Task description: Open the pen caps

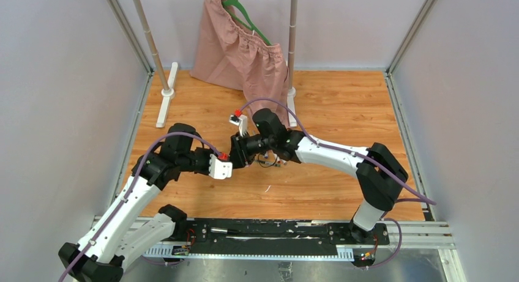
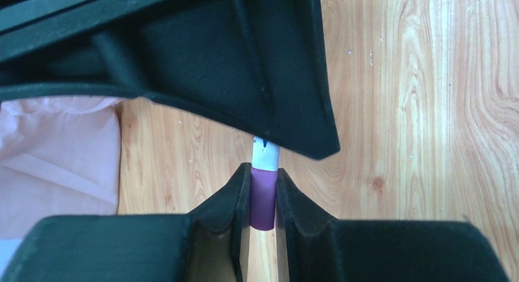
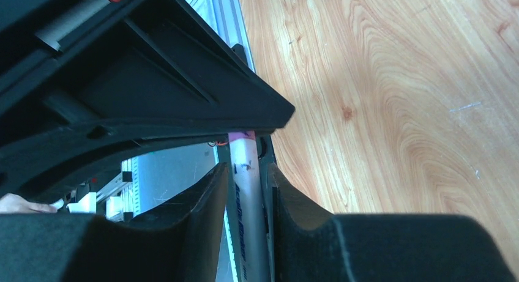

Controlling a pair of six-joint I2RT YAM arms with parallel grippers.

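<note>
A pen is held between my two grippers above the middle of the wooden table (image 1: 343, 104). My left gripper (image 2: 263, 195) is shut on its purple cap (image 2: 263, 199). The white barrel (image 2: 265, 157) runs up from the cap into the black body of the other gripper. My right gripper (image 3: 250, 187) is closing on the white printed barrel (image 3: 248, 202). The cap's end (image 3: 240, 136) shows pinkish just beyond it, under the left gripper's body. In the top view the left gripper (image 1: 231, 162) and right gripper (image 1: 242, 152) meet tip to tip and hide the pen. Other caps show under the right arm.
A pink cloth (image 1: 238, 49) hangs on a green hanger (image 1: 248, 19) from a rack with two poles at the back. A thin white object (image 1: 267, 188) lies on the table near the arms. Small items (image 1: 271, 163) lie under the right arm. Metal frame walls stand left and right.
</note>
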